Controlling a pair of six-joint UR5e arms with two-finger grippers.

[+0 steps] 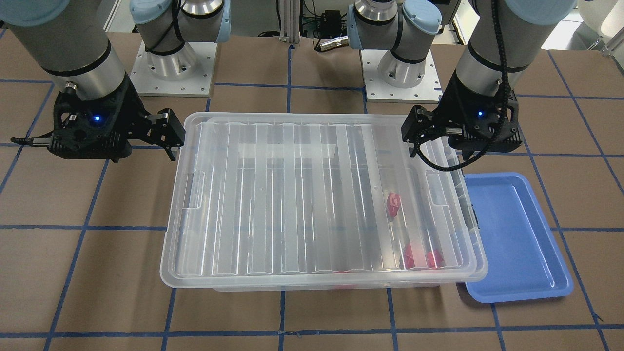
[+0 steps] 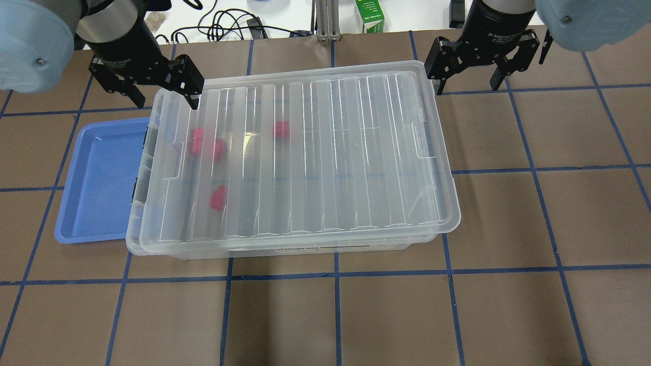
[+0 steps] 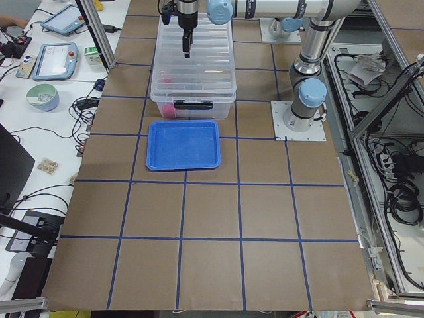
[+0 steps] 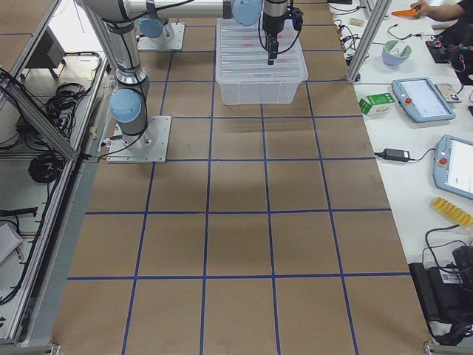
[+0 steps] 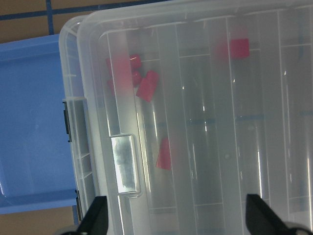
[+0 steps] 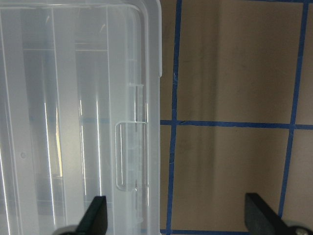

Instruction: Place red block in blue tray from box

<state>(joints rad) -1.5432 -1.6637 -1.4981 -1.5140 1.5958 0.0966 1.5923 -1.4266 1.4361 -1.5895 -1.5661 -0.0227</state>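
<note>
The box (image 2: 330, 152) is a clear bin with its ribbed lid (image 1: 292, 195) lying on top, slightly askew. Several red blocks show through the lid, one at the far side (image 2: 281, 129), a pair (image 2: 196, 141) near the tray end, and one nearer the robot (image 2: 218, 197). The blue tray (image 2: 101, 178) lies bare beside the box on my left. My left gripper (image 2: 155, 94) hovers open over the middle of the box's tray-side end, the red blocks (image 5: 148, 85) below it. My right gripper (image 2: 468, 81) hangs open by the middle of the opposite end, over the lid edge (image 6: 151, 73) and bare table.
Brown table with a blue tape grid (image 2: 335, 274) all around. The arm bases (image 1: 170, 63) stand behind the box. Cables and a green carton (image 2: 371, 15) lie beyond the table's far edge. Tablets and a bowl (image 3: 43, 96) sit on side benches.
</note>
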